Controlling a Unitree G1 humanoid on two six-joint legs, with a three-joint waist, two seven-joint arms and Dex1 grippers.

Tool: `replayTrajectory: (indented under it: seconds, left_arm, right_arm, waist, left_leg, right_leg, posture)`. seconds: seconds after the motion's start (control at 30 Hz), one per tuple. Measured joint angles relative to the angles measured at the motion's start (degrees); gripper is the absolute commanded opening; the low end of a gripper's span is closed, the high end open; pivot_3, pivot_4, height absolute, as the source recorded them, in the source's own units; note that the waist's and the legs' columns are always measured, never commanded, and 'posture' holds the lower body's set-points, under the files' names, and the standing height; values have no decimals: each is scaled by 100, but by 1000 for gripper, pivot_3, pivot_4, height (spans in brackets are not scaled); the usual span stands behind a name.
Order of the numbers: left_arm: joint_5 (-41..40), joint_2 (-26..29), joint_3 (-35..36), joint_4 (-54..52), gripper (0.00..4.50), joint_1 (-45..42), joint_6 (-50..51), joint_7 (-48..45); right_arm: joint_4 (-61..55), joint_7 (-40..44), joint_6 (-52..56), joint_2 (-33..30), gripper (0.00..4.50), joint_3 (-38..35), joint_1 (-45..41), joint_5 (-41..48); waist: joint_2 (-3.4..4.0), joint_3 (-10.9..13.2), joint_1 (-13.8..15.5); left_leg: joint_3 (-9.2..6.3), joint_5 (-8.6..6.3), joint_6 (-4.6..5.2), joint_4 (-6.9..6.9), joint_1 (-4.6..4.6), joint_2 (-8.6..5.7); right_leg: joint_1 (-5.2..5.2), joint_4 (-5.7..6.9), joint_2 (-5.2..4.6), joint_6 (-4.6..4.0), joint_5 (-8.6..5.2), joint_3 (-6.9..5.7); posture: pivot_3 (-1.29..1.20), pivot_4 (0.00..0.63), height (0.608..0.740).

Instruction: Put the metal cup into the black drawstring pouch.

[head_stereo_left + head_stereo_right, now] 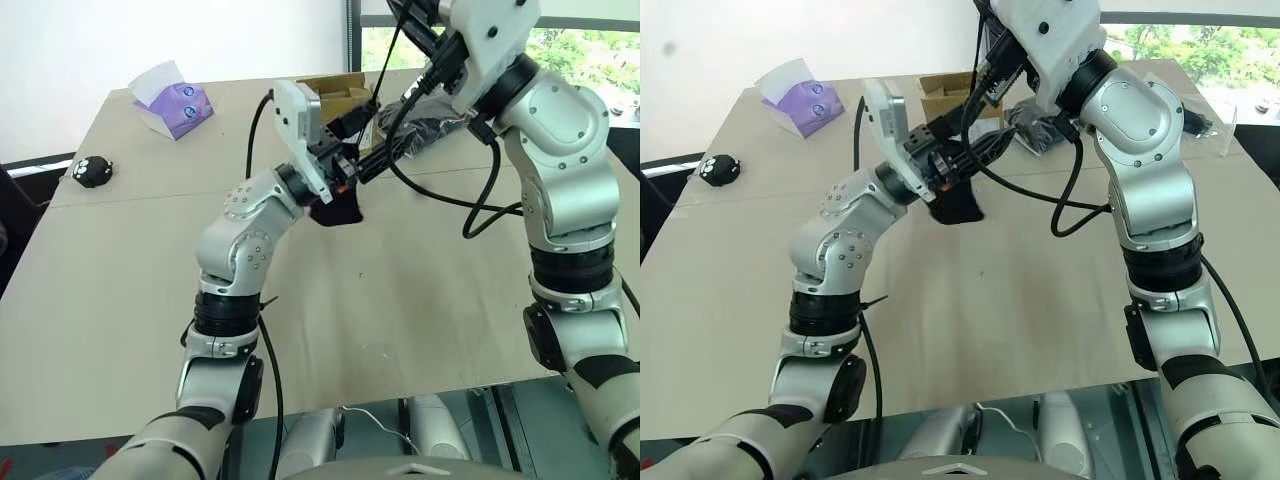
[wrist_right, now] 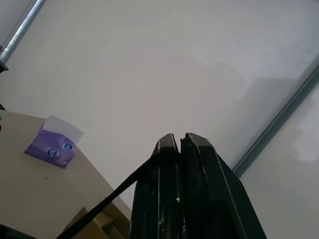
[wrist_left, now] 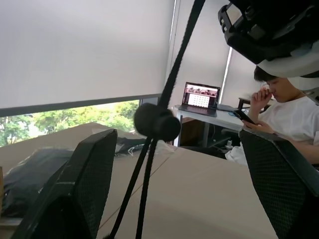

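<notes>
- Left gripper [image 3: 175,133]: released. Both black fingers [image 3: 84,184] stand wide apart and I see nothing pressed between the pads.
- A thin black drawstring cord [image 3: 174,74] runs up through that gap, with a round black cord lock [image 3: 157,122] sitting on it between the fingertips. I can't tell whether the lock touches either finger.
- Right gripper [image 2: 180,137]: clenched, fingers pressed together, pinching the same cord, which trails out of the closed tips on its wrist view.
- In the head views the right arm reaches in from the upper right, and its fingers point up-left, higher than the left gripper.
- The soft matte black drawstring pouch [image 1: 338,210] sits directly under the left gripper, above the centre of the light beige table [image 1: 120,300]. It is bunched and dark. I can't tell whether its bottom rests on the tabletop or hangs just clear.
- I can't tell what is inside the pouch; its mouth is hidden behind the left wrist.
- An open brown cardboard box [image 1: 335,95] stands at the far edge, behind both grippers.
- Black bundles wrapped in clear plastic [image 1: 430,130] lie just right of the box, under the right arm.
- A purple tissue box with a white sheet sticking out [image 1: 170,105] is at the far left corner, well apart from the grippers.
- A small round black object with white spots [image 1: 93,172] lies near the left edge.
- Left wrist view: a person in a white shirt [image 3: 284,109] is seated beyond the table, with an open laptop [image 3: 201,97] on a desk behind.
</notes>
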Motion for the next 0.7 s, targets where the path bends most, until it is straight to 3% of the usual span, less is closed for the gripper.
replayTrajectory:
  seconds: [0.13,0.33,0.57,0.7]
  left_arm:
    - [-230,-152,192,-4,2659,-113,-37,43]
    - [-378,-64,241,-55,199,-59,22,3]
    - [80,254,-282,-43,54,247,7,-194]
    - [312,73,-249,126,54,185,-244,25]
  right_arm:
    - [-20,58,34,-16,0,0,14,59]
    - [-54,100,68,-81,0,-1,30,128]
    - [-76,94,100,-124,0,-55,25,210]
    - [-118,98,144,-157,0,-65,24,213]
  waist:
    - [0,0,-3]
    - [0,0,-2]
    - [0,0,0]
    - [0,0,2]
  left_leg:
    - [1,0,0,1,0,0]
    - [2,0,0,1,0,0]
    - [0,0,0,1,0,-1]
    - [-1,0,0,3,0,-1]
  right_leg:
    - [0,1,-2,0,0,1]
    - [0,2,-2,0,0,2]
    - [0,3,0,0,0,0]
    - [0,4,0,0,0,-2]
  posture:
    - [0,150,740]
    - [0,150,740]
    - [0,150,740]
    - [0,150,740]
